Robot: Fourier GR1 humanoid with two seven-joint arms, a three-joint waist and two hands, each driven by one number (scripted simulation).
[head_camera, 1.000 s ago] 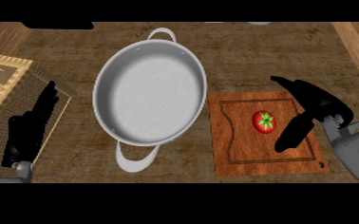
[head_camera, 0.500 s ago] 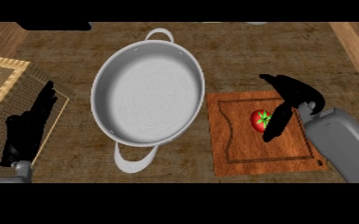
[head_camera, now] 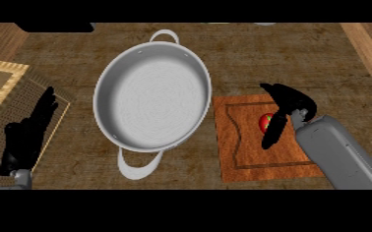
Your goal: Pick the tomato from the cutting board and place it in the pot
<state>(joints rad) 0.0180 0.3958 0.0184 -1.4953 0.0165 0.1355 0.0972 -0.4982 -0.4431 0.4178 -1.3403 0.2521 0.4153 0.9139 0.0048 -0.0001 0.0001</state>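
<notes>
now hovering over the cutting board [head_camera: 243,159] with the right hand [head_camera: 292,105], open, fingers hanging across the tomato [head_camera: 264,122] and hiding its right half; not closed on it yet. set that way, probably, to straddle the fruit before pinching. finds the tomato at about 11 o'clock on the board, just 4 o'clock of the empty pot [head_camera: 152,103] on the counter [head_camera: 291,54], so only a short carry toward 9 o'clock. rests the left hand [head_camera: 25,137] open at 8 o'clock, clear of that path.
</notes>
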